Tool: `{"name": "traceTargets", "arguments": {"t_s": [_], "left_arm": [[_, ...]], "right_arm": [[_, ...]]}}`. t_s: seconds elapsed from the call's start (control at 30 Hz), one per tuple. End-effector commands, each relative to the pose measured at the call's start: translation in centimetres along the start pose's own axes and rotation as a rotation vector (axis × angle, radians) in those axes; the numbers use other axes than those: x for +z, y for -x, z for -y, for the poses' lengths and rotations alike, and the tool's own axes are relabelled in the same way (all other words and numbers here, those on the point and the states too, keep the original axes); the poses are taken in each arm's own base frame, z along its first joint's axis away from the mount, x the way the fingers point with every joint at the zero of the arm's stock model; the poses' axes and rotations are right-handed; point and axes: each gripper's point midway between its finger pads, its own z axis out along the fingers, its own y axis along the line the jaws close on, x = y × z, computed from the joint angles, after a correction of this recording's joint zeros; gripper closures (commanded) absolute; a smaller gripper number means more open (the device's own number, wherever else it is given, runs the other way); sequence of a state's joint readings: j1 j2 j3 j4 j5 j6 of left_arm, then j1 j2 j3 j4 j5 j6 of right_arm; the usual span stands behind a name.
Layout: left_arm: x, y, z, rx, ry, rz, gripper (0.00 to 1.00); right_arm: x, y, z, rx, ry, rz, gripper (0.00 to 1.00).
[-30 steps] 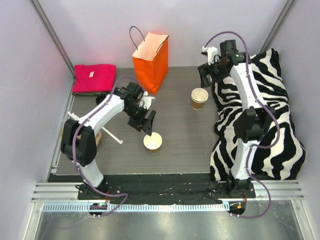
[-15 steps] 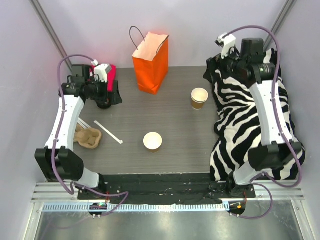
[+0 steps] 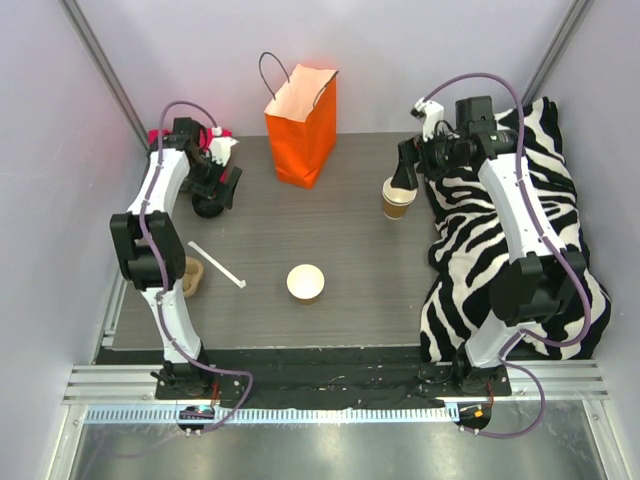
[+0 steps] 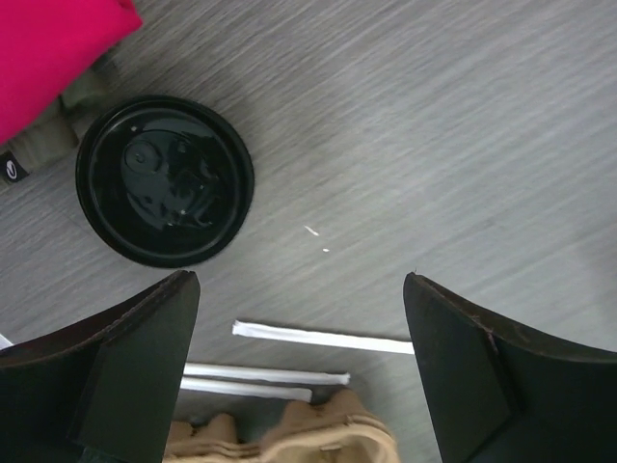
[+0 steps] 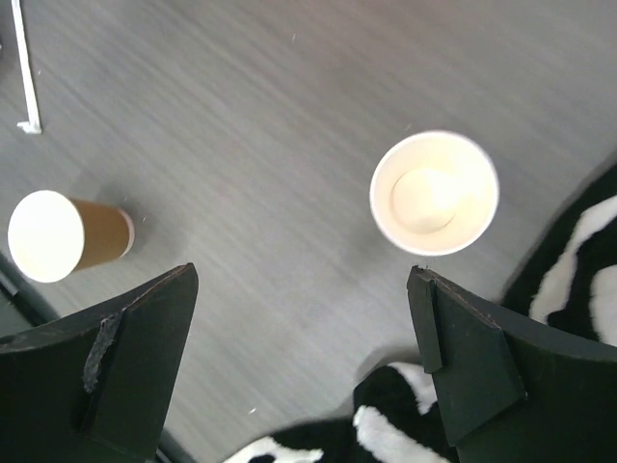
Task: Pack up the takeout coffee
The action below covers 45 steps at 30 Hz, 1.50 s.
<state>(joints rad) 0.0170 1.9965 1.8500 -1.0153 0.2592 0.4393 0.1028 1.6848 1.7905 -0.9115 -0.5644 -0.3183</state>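
Observation:
Two lidless brown paper coffee cups stand on the table, one at the back right (image 3: pixel 398 197) (image 5: pixel 435 192) and one near the middle front (image 3: pixel 305 283) (image 5: pixel 63 236). Both are white inside. A round black lid (image 3: pixel 207 207) (image 4: pixel 166 179) lies flat at the back left. My left gripper (image 3: pixel 222 180) (image 4: pixel 301 367) hovers open just beside and above the lid, holding nothing. My right gripper (image 3: pixel 408 172) (image 5: pixel 301 357) hangs open above the back-right cup's near side, empty. The orange paper bag (image 3: pixel 300 125) stands upright at the back.
A pink cloth (image 3: pixel 158 137) (image 4: pixel 58 48) lies behind the lid. White wrapped straws (image 3: pixel 217 264) (image 4: pixel 323 337) and a moulded cardboard cup tray (image 3: pixel 190 275) (image 4: pixel 289 439) sit at the left. A zebra-striped cushion (image 3: pixel 520 250) (image 5: pixel 578 260) fills the right side.
My left arm swung from the middle cup to the back left over the lid. My right arm lifted back, then came down over the back-right cup. The cups stayed put.

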Motion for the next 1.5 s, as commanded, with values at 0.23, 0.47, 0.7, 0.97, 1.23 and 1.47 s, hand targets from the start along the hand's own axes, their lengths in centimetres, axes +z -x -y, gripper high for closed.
{"name": "traceTargets", "arguments": {"t_s": [0.23,0.47,0.7,0.97,1.23,1.47], "left_arm": [[3.6,0.2,-3.6,0.056,0.053,-0.058,0.28],[4.9,0.7,-4.3,0.009,0.071,-0.05,0.42],[6.2,0.7,-4.7,-0.042,0.067,-0.057,0.58],[7.3,0.5,-5.6,-0.084,0.075,-0.081,0.63],[6.9,0.9,-5.6,-0.101,0.062,-0.059,0.72],[5.6,1.3,-5.0,-0.109,0.045,-0.035,1.0]], "right_arm": [[-0.2,-1.6,-1.9,0.016,0.073,-0.027,0.0],[0.3,-1.6,-1.9,0.029,0.093,-0.046,0.0],[0.4,-1.5,-1.7,0.028,0.093,-0.048,0.0],[0.2,-1.4,-1.4,0.018,0.076,-0.052,0.0],[0.4,-1.5,-1.4,0.024,0.081,-0.059,0.0],[0.4,-1.4,-1.5,0.034,0.09,-0.057,0.0]]}}
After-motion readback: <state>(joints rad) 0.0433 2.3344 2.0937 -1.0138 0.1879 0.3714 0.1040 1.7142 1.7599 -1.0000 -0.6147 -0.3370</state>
